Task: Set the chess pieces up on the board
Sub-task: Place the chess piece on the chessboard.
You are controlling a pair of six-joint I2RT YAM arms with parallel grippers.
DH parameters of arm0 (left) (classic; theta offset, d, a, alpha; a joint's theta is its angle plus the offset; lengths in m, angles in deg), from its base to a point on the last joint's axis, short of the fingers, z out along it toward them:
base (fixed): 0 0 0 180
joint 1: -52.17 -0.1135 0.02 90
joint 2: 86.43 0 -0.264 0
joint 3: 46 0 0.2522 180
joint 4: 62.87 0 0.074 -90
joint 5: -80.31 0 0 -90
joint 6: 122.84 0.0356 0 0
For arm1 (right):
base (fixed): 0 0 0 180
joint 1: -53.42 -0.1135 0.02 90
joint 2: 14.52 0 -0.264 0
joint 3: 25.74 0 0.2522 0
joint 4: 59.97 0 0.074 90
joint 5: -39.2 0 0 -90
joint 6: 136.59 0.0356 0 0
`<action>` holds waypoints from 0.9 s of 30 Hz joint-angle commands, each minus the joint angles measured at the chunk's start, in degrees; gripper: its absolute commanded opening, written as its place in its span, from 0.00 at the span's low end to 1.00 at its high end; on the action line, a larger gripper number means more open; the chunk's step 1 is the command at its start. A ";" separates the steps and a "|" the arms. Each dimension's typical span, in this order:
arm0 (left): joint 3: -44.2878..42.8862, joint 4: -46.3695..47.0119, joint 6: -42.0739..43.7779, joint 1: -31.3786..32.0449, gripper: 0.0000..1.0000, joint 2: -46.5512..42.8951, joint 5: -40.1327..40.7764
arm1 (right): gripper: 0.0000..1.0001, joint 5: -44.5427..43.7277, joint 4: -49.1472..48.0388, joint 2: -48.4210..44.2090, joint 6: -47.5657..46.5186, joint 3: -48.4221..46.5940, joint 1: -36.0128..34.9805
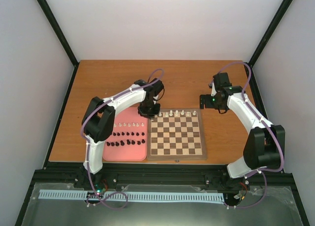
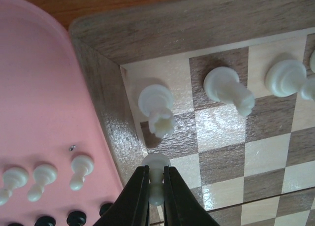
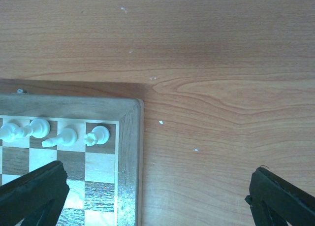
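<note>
Your top view hides it, but the left wrist cam shows your left claw (image 2: 156, 184) pinching a white pawn (image 2: 156, 163), just on the near side of the corner rook (image 2: 156, 108) on the board (image 2: 221, 137). Can't tell if it's touching down. The tray (image 1: 123, 154) sits left of the board, with two rows of black pieces (image 1: 127, 139) nearest you and white pawns (image 1: 129, 124) behind. Farther out, white pieces (image 1: 177, 113) line the far row. Your right claw (image 3: 157, 174) hangs wide open over the table (image 3: 221, 63) at the far right corner.
</note>
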 commanded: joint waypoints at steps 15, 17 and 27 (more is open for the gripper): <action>-5.98 -1.20 1.57 1.32 0.03 4.38 -0.10 | 1.00 -0.84 0.13 -0.43 0.11 0.31 0.49; -5.64 -1.33 1.66 1.33 0.03 4.38 0.24 | 1.00 -0.86 0.04 -0.36 0.14 0.40 0.49; -5.48 -2.01 2.00 1.33 0.07 4.76 0.39 | 1.00 -0.56 -0.18 -0.01 0.19 0.40 0.49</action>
